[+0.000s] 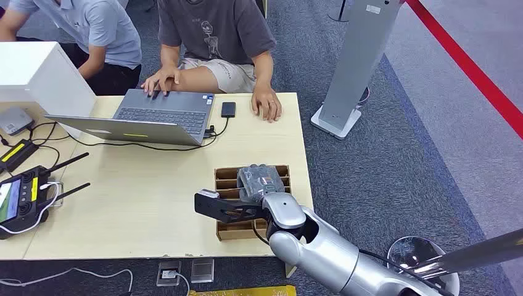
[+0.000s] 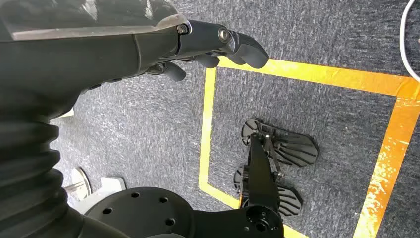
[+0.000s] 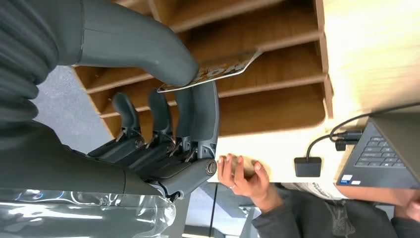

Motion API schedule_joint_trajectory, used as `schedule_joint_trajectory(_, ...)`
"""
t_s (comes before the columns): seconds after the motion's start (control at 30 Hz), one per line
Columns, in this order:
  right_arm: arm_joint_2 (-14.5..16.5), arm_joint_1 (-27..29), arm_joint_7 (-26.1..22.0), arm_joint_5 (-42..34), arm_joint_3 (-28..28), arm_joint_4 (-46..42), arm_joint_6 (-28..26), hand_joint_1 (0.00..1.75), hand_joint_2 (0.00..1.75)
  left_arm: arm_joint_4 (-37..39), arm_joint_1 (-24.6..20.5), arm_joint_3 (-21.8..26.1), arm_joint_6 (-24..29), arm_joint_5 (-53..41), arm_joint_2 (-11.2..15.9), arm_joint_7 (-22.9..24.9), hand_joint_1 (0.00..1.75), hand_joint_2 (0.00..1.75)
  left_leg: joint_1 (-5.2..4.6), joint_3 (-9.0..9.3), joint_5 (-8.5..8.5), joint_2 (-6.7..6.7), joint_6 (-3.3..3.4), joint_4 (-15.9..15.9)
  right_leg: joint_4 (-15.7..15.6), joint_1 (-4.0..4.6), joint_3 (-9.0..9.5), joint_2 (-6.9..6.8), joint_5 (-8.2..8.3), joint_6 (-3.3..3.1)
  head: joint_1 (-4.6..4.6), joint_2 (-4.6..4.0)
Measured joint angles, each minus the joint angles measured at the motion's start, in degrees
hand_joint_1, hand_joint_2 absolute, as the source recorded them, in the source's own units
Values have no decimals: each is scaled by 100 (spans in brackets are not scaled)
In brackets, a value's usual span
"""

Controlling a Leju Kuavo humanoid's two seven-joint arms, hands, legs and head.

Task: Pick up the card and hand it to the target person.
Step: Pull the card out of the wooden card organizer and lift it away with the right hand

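Note:
In the right wrist view a thin printed card is pinched between my right hand's thick thumb and a dark finger, its free end sticking out over the wooden dividers. In the head view the right hand hovers over a slotted wooden box at the table's right front edge. A person in a dark grey shirt sits across the table, one hand flat on it. My left hand hangs over the carpet, fingers loosely bent, holding nothing.
A laptop and a small black device lie at the table's far side, a second person beside it. A remote controller and cables sit at the left. A grey stand rises right of the table.

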Motion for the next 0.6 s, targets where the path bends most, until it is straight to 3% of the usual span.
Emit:
schedule_joint_trajectory(0.23, 0, 49, -3, -3, 1, 0, -33, 173, 175, 0, 0, 0, 3, 0, 0, 10, 0, 175, 0, 0, 0, 0, 0, 0, 0, 0, 0, 0, 0, 0, 1, 0)
schedule_joint_trajectory(0.6, 0, 74, -58, -80, -5, 0, -100, 175, 175, 0, 0, 3, 71, -7, 0, -48, 0, 175, 0, 0, 0, 0, 0, 0, 0, 0, 0, 0, 0, 0, 0, 0)
